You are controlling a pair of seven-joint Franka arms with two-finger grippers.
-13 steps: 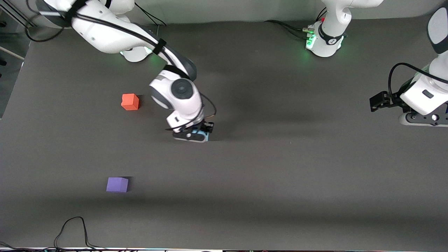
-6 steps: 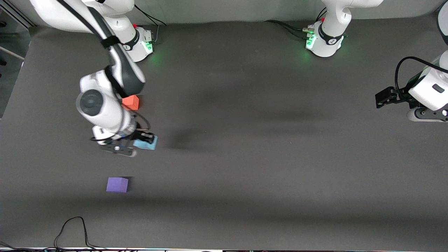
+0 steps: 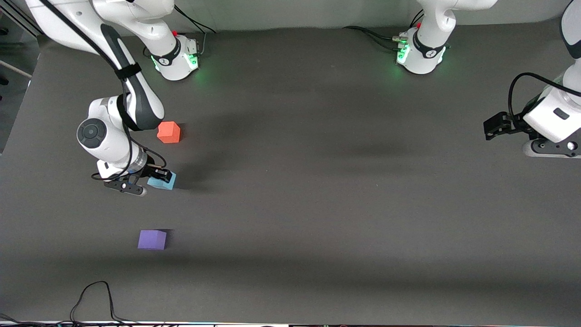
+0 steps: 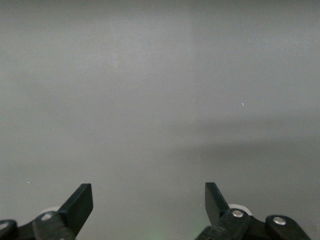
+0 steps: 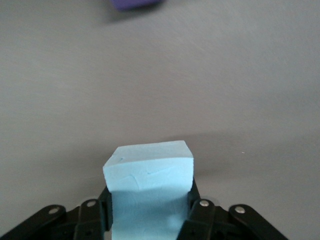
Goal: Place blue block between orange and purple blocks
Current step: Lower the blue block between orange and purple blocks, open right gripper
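The right hand (image 3: 154, 178) pinches the blue block (image 3: 162, 181) over the counter (image 3: 317, 204) near the right arm's end, between orange block (image 3: 169, 132) and purple block (image 3: 152, 239), so lowering and release come next; the left hand (image 3: 492, 125) waits spread.

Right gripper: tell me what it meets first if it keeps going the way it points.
The right gripper, shut on the blue block, points down at the table, so the block would probably meet bare table first. The purple block lies farther along, at the view's edge; depth is unclear.
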